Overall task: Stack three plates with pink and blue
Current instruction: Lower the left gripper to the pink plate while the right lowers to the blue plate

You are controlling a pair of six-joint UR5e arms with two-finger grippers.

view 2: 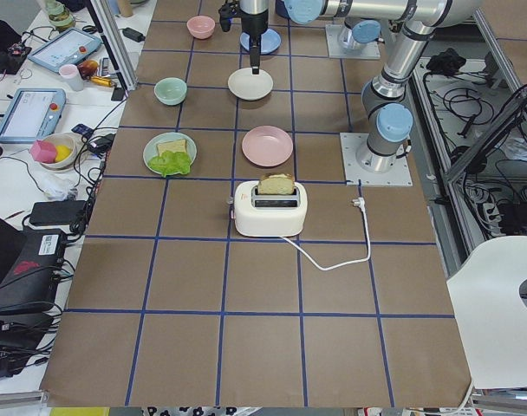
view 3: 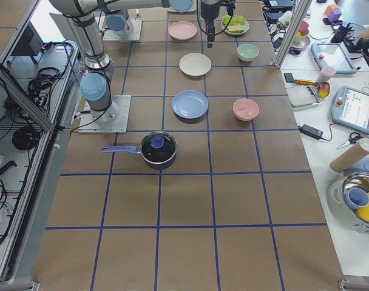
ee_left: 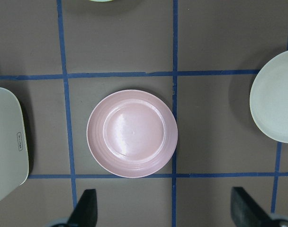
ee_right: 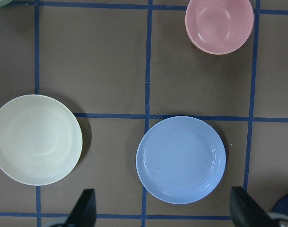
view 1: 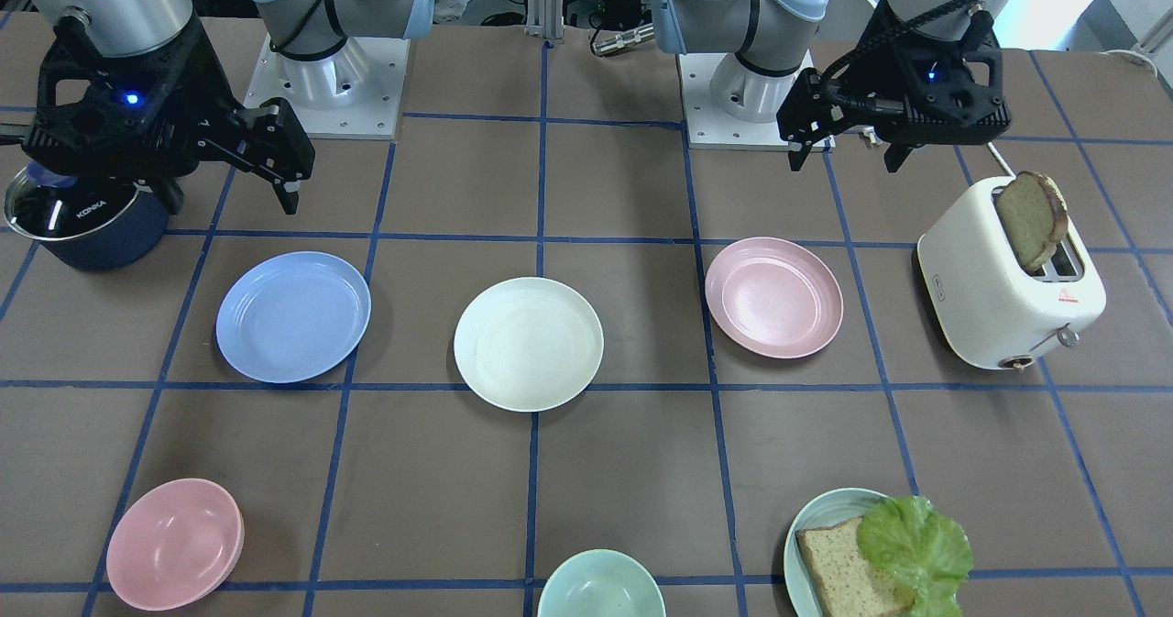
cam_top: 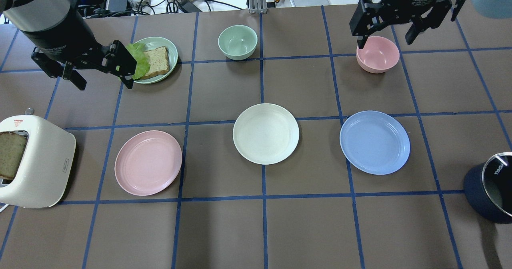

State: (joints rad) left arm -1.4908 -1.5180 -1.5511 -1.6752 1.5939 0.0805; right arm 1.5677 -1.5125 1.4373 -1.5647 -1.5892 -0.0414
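Note:
Three matching plates lie apart in a row on the brown table. The pale pink plate (cam_top: 148,163) is on my left, the cream-white plate (cam_top: 266,134) is in the middle, and the light blue plate (cam_top: 375,142) is on my right. My left gripper (cam_top: 105,83) hangs open and empty high above the table, over the pink plate (ee_left: 132,134). My right gripper (cam_top: 385,40) hangs open and empty high over the far right, with the blue plate (ee_right: 181,160) and the cream plate (ee_right: 36,139) below it.
A white toaster (cam_top: 36,165) holding a bread slice stands at the left edge. A teal plate (cam_top: 173,49) with bread and lettuce, a green bowl (cam_top: 237,42) and a pink bowl (cam_top: 378,55) sit along the far side. A dark lidded pot (cam_top: 490,193) stands at the right edge.

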